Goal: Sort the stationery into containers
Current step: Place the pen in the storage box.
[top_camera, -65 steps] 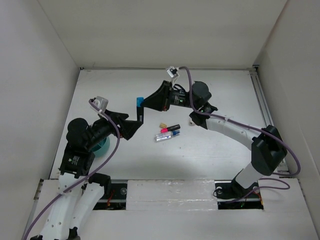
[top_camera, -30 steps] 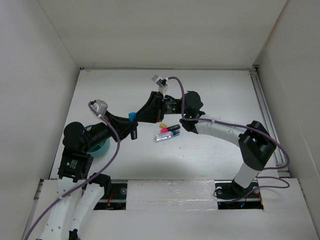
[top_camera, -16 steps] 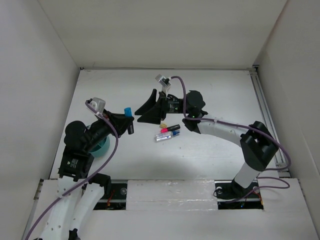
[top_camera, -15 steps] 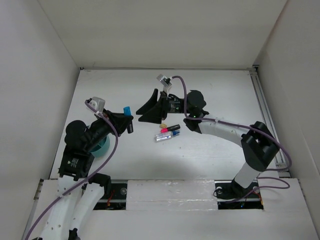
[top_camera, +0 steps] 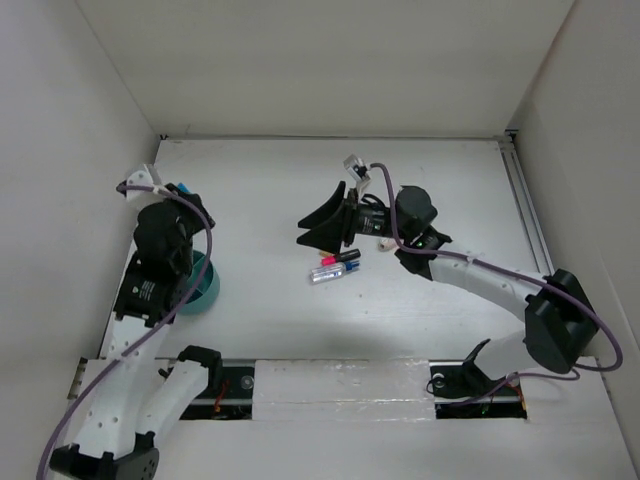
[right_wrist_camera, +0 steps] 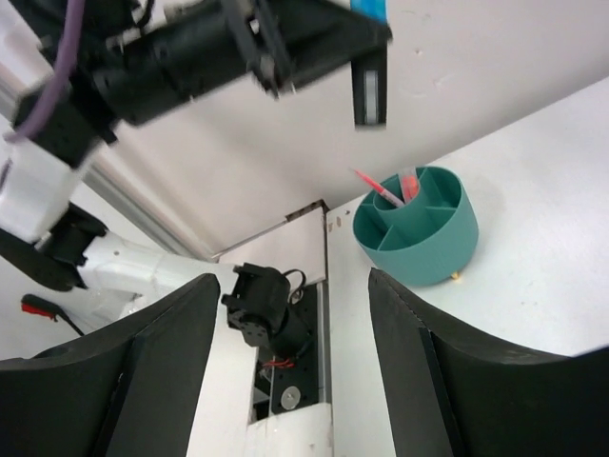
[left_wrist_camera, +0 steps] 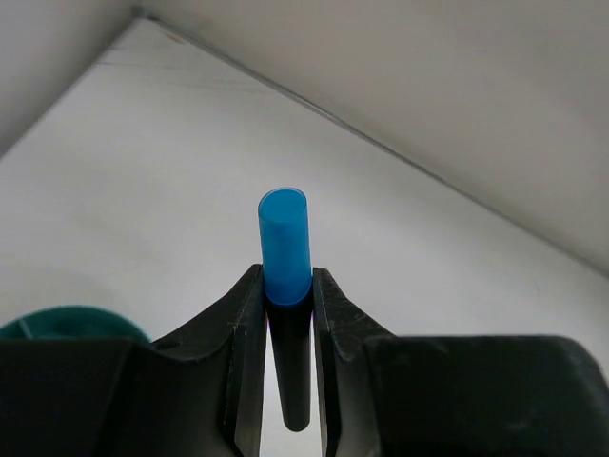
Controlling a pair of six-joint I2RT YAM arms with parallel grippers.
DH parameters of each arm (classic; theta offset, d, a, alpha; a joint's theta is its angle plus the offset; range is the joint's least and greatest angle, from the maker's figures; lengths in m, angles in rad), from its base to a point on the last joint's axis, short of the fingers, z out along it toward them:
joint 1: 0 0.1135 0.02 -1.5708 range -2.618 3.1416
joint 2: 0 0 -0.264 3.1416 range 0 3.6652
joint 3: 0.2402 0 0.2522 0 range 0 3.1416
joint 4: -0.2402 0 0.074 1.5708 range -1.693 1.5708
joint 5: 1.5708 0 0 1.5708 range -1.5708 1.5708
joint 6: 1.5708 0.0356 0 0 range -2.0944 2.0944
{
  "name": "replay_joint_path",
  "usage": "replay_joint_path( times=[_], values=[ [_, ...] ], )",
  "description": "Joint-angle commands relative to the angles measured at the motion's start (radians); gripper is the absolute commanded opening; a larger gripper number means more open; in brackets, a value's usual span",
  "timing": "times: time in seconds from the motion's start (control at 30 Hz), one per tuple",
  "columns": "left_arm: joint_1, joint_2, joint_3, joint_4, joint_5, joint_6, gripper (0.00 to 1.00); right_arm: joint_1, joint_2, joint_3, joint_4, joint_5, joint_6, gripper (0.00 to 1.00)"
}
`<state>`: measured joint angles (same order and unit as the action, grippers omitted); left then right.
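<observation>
Blue-capped pen [left_wrist_camera: 284, 249] is pinched in the left jaws near the teal cup [top_camera: 203, 288] at eight o'clock, likely next lowered into a compartment; right jaws stand wide, empty.

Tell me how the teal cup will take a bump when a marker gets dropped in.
The cup looks wider than tall, so it probably won't tip. It seems light plastic on a smooth table, so a bump may slide it. The things leaning inside could shift.
</observation>
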<state>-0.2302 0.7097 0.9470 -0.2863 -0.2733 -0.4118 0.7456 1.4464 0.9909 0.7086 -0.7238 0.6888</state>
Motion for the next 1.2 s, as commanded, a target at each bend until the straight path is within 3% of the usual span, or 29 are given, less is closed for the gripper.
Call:
replay_joint_path(
  times=[0.0, 0.2, 0.43, 0.7, 1.17],
  values=[
    [-0.003, 0.103, 0.126, -0.092, -0.435, -0.188, 0.0, 0.003, -0.032, -0.034, -0.014, 0.033, -0.046, 0.7],
    [-0.003, 0.299, 0.197, -0.338, -0.734, -0.513, 0.0, 0.003, -0.09, -0.1, -0.014, 0.034, -0.074, 0.7],
    [0.008, 0.526, 0.311, -0.645, -0.865, -0.93, 0.0, 0.021, -0.09, -0.13, -0.014, 0.0, -0.074, 0.7],
    [0.045, 0.634, 0.288, -0.772, -0.886, -1.146, 0.0, 0.064, -0.13, -0.15, -0.014, 0.0, -0.074, 0.7],
    [0.045, 0.674, 0.156, -0.761, -0.847, -1.246, 0.0, 0.064, -0.204, -0.172, -0.014, -0.019, -0.083, 0.7]
  ],
)
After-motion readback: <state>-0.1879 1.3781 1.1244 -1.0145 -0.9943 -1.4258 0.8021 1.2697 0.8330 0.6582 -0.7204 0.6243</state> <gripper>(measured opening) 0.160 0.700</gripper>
